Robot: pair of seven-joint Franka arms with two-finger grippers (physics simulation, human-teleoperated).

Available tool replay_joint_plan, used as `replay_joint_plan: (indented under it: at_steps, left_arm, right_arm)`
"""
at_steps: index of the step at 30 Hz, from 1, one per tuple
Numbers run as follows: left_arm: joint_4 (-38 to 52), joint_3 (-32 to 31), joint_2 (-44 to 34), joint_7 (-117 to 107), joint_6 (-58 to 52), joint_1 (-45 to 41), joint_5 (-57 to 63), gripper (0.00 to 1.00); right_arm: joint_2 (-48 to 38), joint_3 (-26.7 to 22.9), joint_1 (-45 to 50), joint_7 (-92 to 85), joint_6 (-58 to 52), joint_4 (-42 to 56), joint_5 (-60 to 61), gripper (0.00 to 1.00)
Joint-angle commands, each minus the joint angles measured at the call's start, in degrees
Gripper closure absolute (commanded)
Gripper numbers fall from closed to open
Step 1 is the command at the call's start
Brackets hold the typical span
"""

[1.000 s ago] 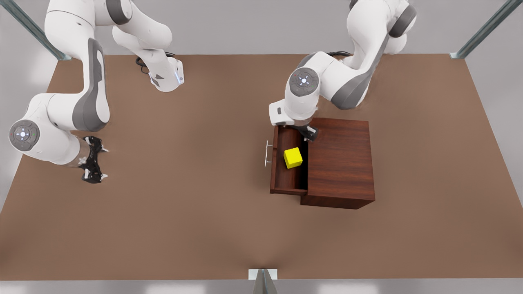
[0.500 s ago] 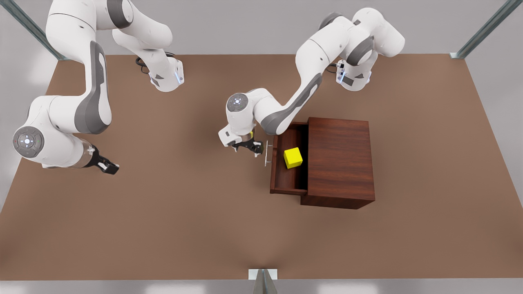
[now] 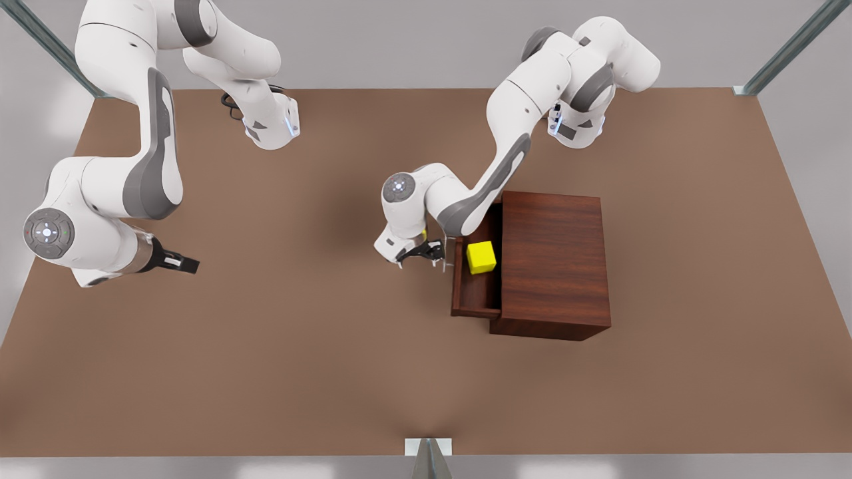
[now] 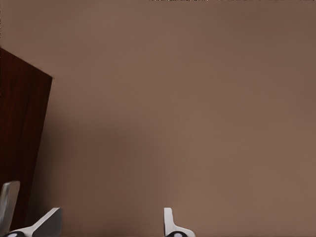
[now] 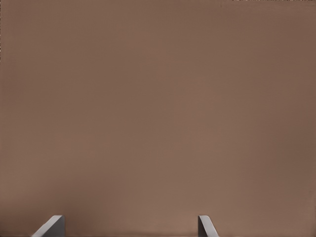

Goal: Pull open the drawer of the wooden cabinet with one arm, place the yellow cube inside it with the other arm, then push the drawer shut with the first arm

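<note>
- Front view: the yellow cube (image 3: 481,257) sits inside the drawer (image 3: 474,303), which stands partly out of the wooden cabinet (image 3: 554,265). The left gripper (image 3: 421,253) is against the drawer's front at the handle (image 3: 443,259); the push looks under way. The risk: an off-centre push could skew the drawer and jam it before it shuts.
- Front view, its left: the right gripper (image 3: 186,263) waits well apart over the table (image 3: 279,346).
- Left wrist view: its fingertips (image 4: 170,224) are spread wide, holding nothing, with cabinet wood beside them.
- Right wrist view: the fingertips (image 5: 205,224) are wide apart and empty above bare table.
</note>
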Motion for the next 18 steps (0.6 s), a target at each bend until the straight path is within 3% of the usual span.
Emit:
replay_joint_plan:
  at_steps: [1,18]
  left_arm:
    - [-0.01,0.10,-0.18,-10.75,-0.45,0.05,0.16,0.00]
    - [-1.76,3.26,-1.50,-1.08,-5.55,2.51,0.08,0.00]
  right_arm:
    - [-0.02,0.00,0.00,-12.70,-0.07,0.03,-0.09,0.00]
    - [0.07,0.00,0.09,-12.44,-0.07,0.03,-0.35,0.00]
